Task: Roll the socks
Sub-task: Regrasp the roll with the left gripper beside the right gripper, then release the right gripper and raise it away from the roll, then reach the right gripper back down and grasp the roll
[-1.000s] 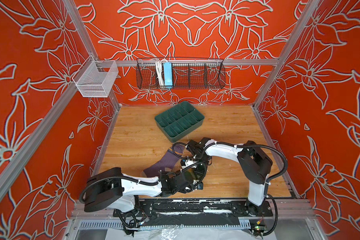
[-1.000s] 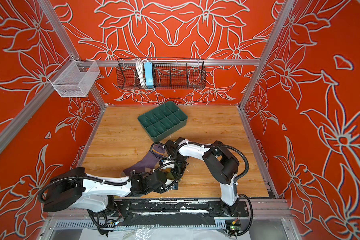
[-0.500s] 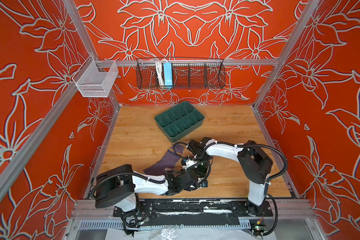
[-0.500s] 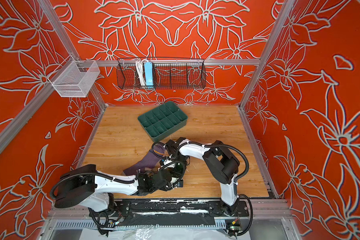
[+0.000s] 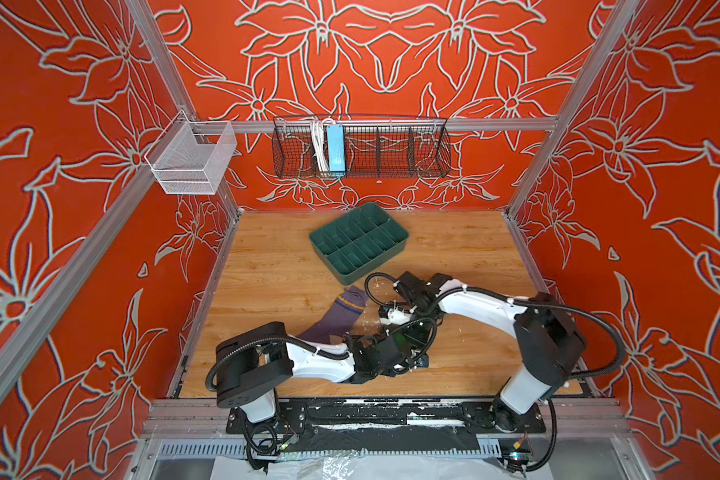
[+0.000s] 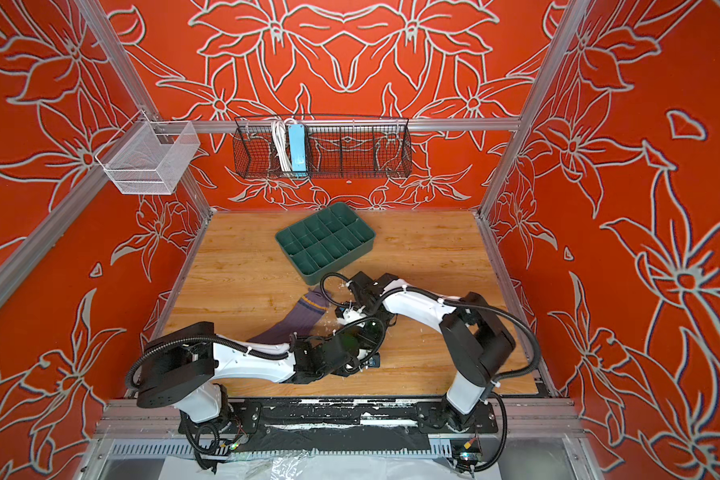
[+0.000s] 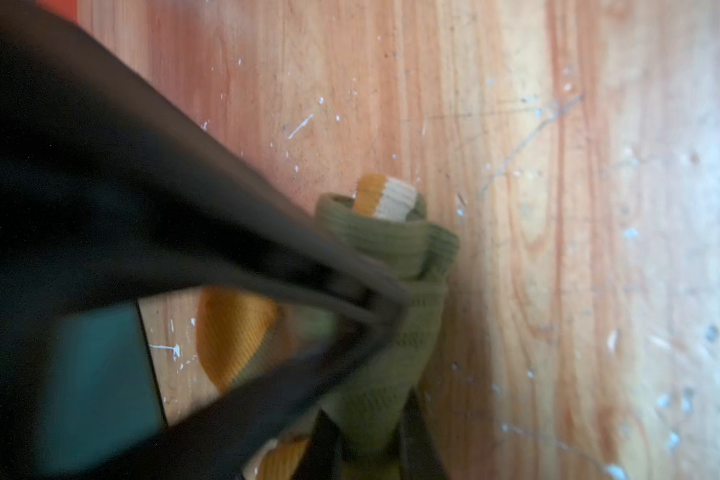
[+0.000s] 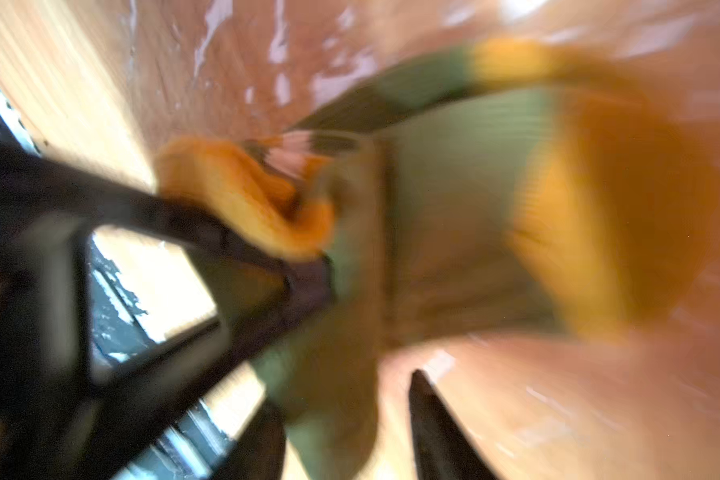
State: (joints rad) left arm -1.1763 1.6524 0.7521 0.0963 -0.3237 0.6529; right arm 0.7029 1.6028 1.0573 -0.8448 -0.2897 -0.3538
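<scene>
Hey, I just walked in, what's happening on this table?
It's a sock-rolling job. The left end effector pinches the half-rolled green sock toward the front of the table, while the right end effector stands open astride the same sock. The purple sock lies flat behind them, not yet rolled.

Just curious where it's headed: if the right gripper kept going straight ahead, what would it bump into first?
Most likely the olive green sock, which lies between the open jaws of the right gripper. The wrist view is blurred, so depth is uncertain.
</scene>
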